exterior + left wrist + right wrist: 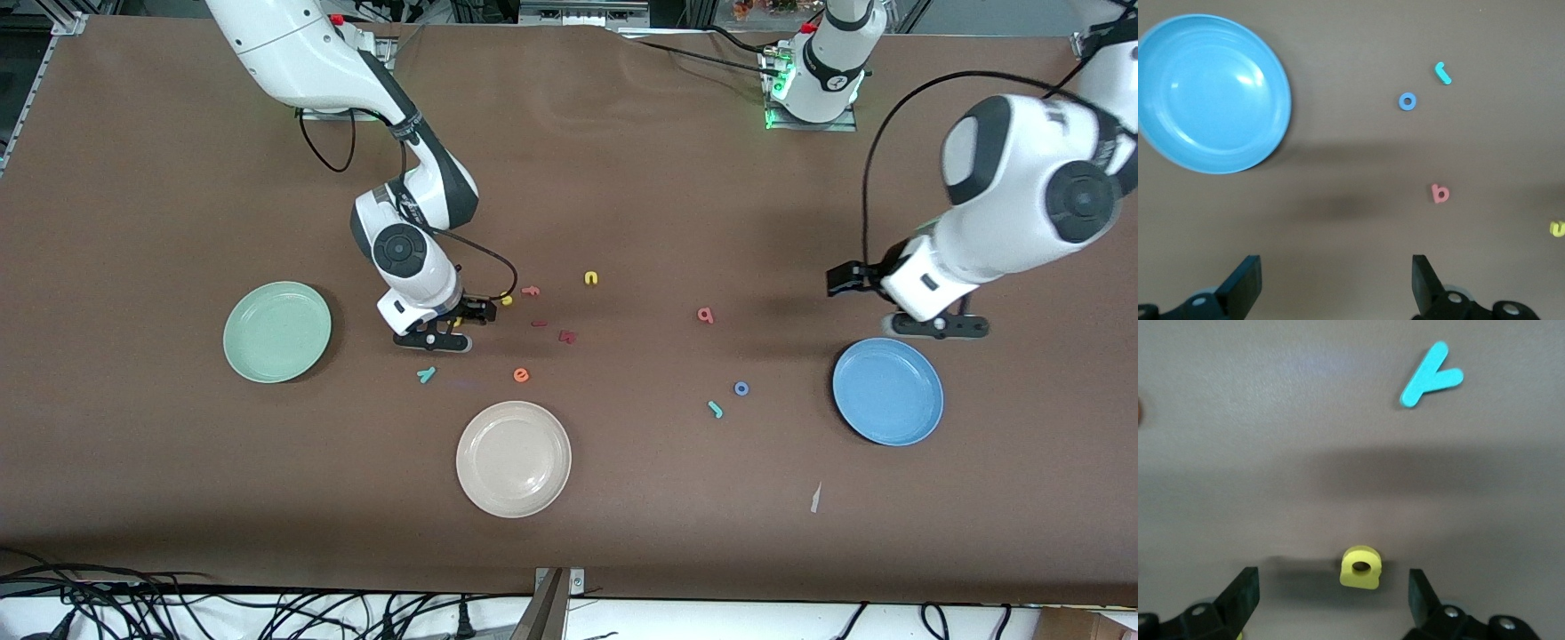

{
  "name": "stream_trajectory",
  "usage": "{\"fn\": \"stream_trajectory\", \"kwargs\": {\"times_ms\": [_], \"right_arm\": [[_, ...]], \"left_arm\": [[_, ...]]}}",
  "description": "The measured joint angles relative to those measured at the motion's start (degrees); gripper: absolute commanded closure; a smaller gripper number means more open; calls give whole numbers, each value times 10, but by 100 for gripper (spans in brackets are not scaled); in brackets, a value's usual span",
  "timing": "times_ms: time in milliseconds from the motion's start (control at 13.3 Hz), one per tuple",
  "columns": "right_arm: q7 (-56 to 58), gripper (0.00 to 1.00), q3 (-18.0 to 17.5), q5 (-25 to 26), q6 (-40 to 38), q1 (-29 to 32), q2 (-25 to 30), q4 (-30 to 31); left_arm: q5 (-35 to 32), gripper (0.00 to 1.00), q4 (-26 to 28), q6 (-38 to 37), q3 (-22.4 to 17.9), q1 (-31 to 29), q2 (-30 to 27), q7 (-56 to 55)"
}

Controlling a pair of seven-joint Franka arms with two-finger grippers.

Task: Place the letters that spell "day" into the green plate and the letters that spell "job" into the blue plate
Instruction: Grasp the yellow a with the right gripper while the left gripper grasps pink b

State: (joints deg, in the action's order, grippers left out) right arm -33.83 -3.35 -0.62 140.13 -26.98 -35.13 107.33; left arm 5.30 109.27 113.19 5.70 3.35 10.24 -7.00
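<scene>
My right gripper (442, 332) hangs low and open over the table between the green plate (276, 332) and the scattered letters. In the right wrist view a yellow round-bodied letter (1360, 567) lies flat between and just ahead of its open fingers (1238, 597). The teal "y" (427, 374) lies nearer the front camera. My left gripper (938, 326) is open and holds nothing over the table by the blue plate (887, 391). Salmon "b" (1440, 193), blue "o" (1407, 101) and teal "j" (1443, 73) lie apart on the table.
A cream-white plate (513, 458) sits nearest the front camera. An orange "e" (521, 375), two dark red letters (567, 336), a pink letter (531, 290) and yellow letters (590, 278) are scattered mid-table. A paper scrap (815, 498) lies near the front edge.
</scene>
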Motion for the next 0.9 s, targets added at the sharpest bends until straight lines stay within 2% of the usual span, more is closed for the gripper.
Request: {"fn": "stream_trajectory", "kwargs": {"times_ms": [226, 452, 753, 903], "right_arm": [[3, 27, 0, 0, 0, 1, -1, 2], [4, 38, 0, 0, 0, 3, -1, 2], [11, 46, 0, 0, 0, 7, -1, 7], [13, 57, 0, 0, 0, 9, 0, 7]], "left_arm": [[0, 1, 18, 64, 2, 45, 30, -59], [0, 1, 19, 118, 2, 80, 76, -104], [0, 1, 21, 178, 3, 123, 144, -151], [0, 1, 21, 197, 3, 142, 171, -177]]}}
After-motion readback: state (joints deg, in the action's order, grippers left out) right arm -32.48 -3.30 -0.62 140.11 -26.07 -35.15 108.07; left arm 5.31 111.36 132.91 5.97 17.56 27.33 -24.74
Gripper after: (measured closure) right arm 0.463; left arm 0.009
